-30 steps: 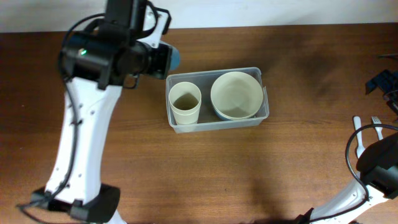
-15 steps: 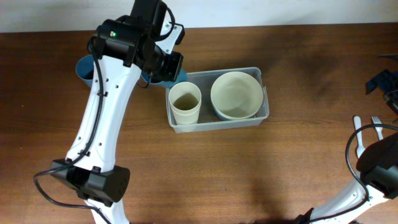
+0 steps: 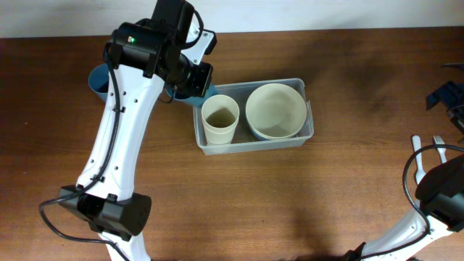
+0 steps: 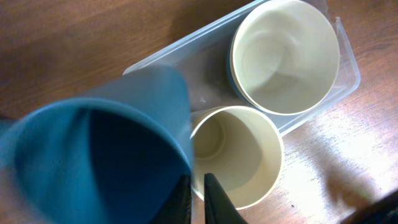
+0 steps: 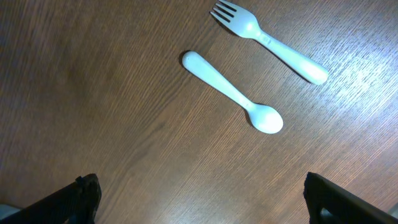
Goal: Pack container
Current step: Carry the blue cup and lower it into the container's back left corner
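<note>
The clear container (image 3: 307, 129) stands mid-table and holds a cream cup (image 3: 220, 119) at its left end and a cream bowl (image 3: 275, 110) nested in a blue bowl at its right end. My left gripper (image 3: 190, 88) is shut on the rim of a blue cup (image 3: 171, 92) and holds it over the container's far left corner. In the left wrist view the blue cup (image 4: 93, 155) is tilted and fills the left side, my fingers (image 4: 199, 200) pinch its wall, and the cream cup (image 4: 236, 155), cream bowl (image 4: 286, 56) and container (image 4: 349, 59) lie beyond. My right gripper (image 5: 202, 199) is open and empty above bare table.
A white spoon (image 5: 233, 93) and a white fork (image 5: 267, 40) lie side by side on the wood under the right wrist, at the table's right edge in the overhead view (image 3: 417, 145). Another blue dish (image 3: 98, 78) sits far left, partly behind the left arm.
My left arm came down a little with the blue cup, keeping it by the container's far left corner. The cream cup shifted slightly right. The right arm has not moved.
</note>
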`<state>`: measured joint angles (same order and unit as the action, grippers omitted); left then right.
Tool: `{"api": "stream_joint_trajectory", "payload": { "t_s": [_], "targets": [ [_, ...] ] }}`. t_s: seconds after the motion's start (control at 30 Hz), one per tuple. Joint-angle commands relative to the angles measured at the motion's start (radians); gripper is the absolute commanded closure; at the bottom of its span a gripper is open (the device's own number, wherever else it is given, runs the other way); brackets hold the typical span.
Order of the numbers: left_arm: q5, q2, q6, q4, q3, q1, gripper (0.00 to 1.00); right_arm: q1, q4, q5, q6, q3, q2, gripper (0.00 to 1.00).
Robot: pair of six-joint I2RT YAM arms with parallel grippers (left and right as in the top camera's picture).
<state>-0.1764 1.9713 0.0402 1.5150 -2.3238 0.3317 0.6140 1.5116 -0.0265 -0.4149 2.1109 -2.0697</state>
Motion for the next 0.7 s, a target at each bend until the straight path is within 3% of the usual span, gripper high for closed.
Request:
{"api": "stream_joint_trajectory", "payload": {
  "t_s": [0.0,0.33,0.4,0.47,0.67],
  "targets": [
    [-0.018,0.005,0.039,-0.016,-0.015,0.002,0.86,0.002,-0.002,-0.011,-0.005,0.000,-0.002,0.01],
    [-0.019,0.022,0.052,-0.037,-0.015,0.001,0.83,0.002,-0.002,-0.011,-0.005,0.000,-0.003,0.01],
    [-0.018,0.022,0.052,-0.057,-0.016,0.001,0.76,0.002,-0.002,-0.011,-0.005,0.000,-0.002,0.01],
    [-0.016,0.022,0.052,-0.072,-0.018,0.000,0.74,0.002,-0.002,-0.011,-0.005,0.000,-0.002,0.01],
    [0.106,0.019,0.027,-0.063,-0.057,-0.050,0.71,0.003,-0.002,-0.011,-0.005,0.000,-0.002,0.01]
  ]
}}
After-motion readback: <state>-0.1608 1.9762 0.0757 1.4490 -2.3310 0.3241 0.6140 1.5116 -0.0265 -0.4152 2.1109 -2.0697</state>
